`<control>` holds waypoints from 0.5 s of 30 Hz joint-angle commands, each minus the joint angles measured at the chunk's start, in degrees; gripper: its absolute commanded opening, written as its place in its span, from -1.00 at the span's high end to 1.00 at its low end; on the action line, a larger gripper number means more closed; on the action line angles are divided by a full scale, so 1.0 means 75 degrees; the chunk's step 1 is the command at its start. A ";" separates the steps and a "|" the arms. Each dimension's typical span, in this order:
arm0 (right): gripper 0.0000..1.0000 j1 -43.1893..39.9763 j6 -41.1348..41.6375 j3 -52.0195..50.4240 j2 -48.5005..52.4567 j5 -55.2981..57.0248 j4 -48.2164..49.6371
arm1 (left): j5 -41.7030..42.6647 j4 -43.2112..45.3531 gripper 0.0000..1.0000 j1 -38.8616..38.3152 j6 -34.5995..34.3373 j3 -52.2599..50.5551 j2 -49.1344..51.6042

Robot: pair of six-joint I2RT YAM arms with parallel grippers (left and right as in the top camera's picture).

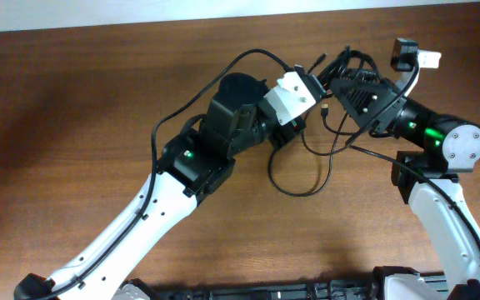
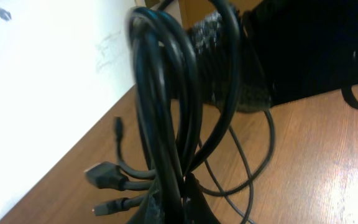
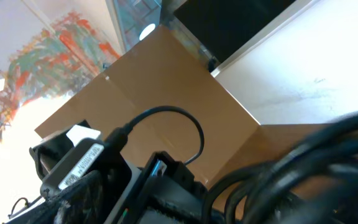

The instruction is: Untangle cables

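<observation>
Black against brown wood: clamping the cables (image 2: 163,93) as one thick hank in the left gripper (image 1: 317,86), jaws squeezing fully together on the strands at the base of the hank. Holding the hank raised ahead of the fingers, probably so that slack loops are dropping clear below the hand onto the table (image 1: 98,100) and showing which cord is crossing which. Dangling three small plugs (image 2: 106,175) just beside the pinch, off to one side of the fingers; judging by how loosely they are hanging, free ends worth drawing out first.

Stretching the left arm long and diagonal from its base, wrist turning its camera up along the hank toward a white wall (image 2: 42,74). Meeting the right gripper (image 1: 340,81) nose to nose just beyond the left fingertips, its ribbed finger (image 2: 225,62) standing directly behind the hank. Not showing whether those right jaws are gripping any cord or merely standing apart around the strands: impossible to judge. Folding the right arm tight at the elbow, wrist tipping upward, its camera catching only a blurred sweep of cable at its near edge. Trailing one large loop on the wood under both hands, not yet being separated.
</observation>
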 commanded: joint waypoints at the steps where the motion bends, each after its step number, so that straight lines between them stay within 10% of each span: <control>1: -0.47 0.0009 -0.0026 0.0099 -0.0073 -0.0344 0.0099 | 0.0137 0.0344 1.00 -0.0044 -0.0146 -0.0009 -0.0017; 15: -0.46 0.0009 -0.0026 0.0099 -0.0073 -0.0487 0.0102 | -0.1215 0.0749 1.00 -0.0047 -0.1343 -0.0009 -0.0015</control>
